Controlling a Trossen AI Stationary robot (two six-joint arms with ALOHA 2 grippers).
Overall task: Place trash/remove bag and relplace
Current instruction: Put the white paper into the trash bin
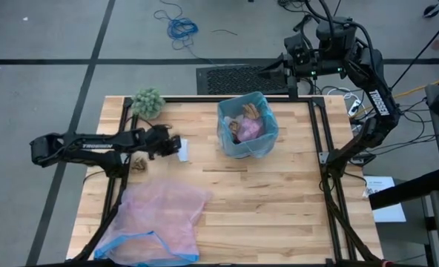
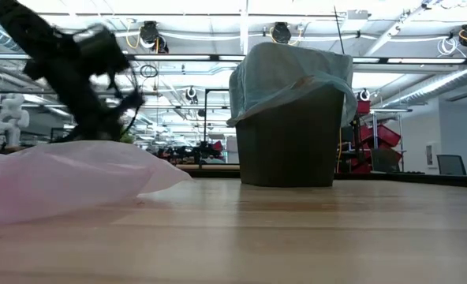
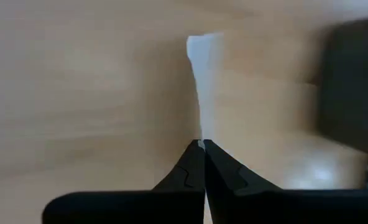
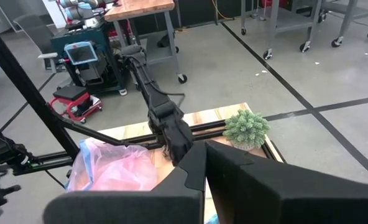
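Observation:
My left gripper (image 1: 176, 146) is low over the table's left half, shut on a white paper piece (image 1: 184, 151) of the trash. A brown scrap (image 1: 139, 163) lies on the wood beside the left arm. The black bin (image 2: 289, 142) stands at the table's far middle. It is lined with the light-blue bag (image 1: 247, 141), whose rim folds over the bin's edge, and it holds brown, white and pink trash (image 1: 247, 122). My right gripper (image 4: 206, 149) is shut on nothing, raised beyond the table's far right corner. My left gripper pinches the white paper piece by its near end (image 3: 201, 135) between the two fingertips (image 3: 190, 163). The fingers slant down from the table's left. The paper (image 3: 201, 74) sticks out past the tips toward the bin. I cannot tell whether its far end touches the wood.
A fuzzy green potted plant sits at the table's far left corner. A translucent pink bag with a blue rim (image 1: 156, 222) lies spread on the near left. Black frame rails (image 1: 317, 133) run along the table's left and right sides. Bare wood lies to the near right.

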